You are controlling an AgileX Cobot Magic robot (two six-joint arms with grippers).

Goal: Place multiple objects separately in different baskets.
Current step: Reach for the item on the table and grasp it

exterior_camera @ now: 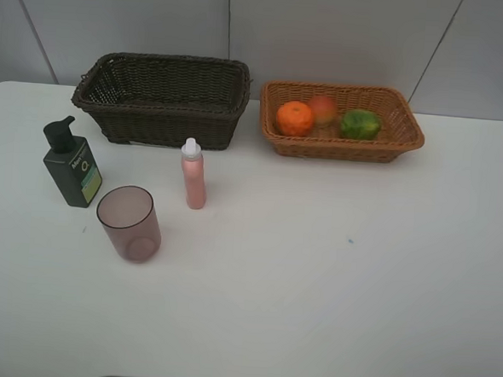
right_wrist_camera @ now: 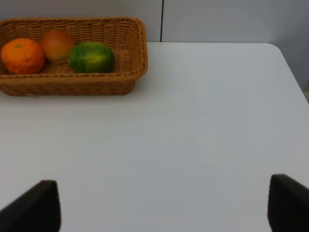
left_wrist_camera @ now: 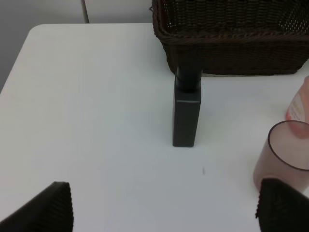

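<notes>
Left gripper (left_wrist_camera: 166, 210) spread wide, empty, facing pump bottle (left_wrist_camera: 186, 116). Right gripper (right_wrist_camera: 161, 205) wide, empty, over bare table.

Cup (left_wrist_camera: 285, 154) and pink bottle (left_wrist_camera: 299, 104) crowd near that side: a clipped tall bottle likely topples.

Dark basket (left_wrist_camera: 231, 43) sits behind pump bottle.

Orange (right_wrist_camera: 21, 55) and green fruit (right_wrist_camera: 91, 57) sit in tan basket (right_wrist_camera: 72, 84).

A white worktop (exterior_camera: 331, 279) carries a dark brown basket (exterior_camera: 170, 128) and a tan basket (exterior_camera: 339, 148) side by side at its far edge. Nearer, on the left, stand a green pump bottle (exterior_camera: 72, 167), a small pink bottle (exterior_camera: 193, 178) and a pinkish cup (exterior_camera: 130, 224).
</notes>
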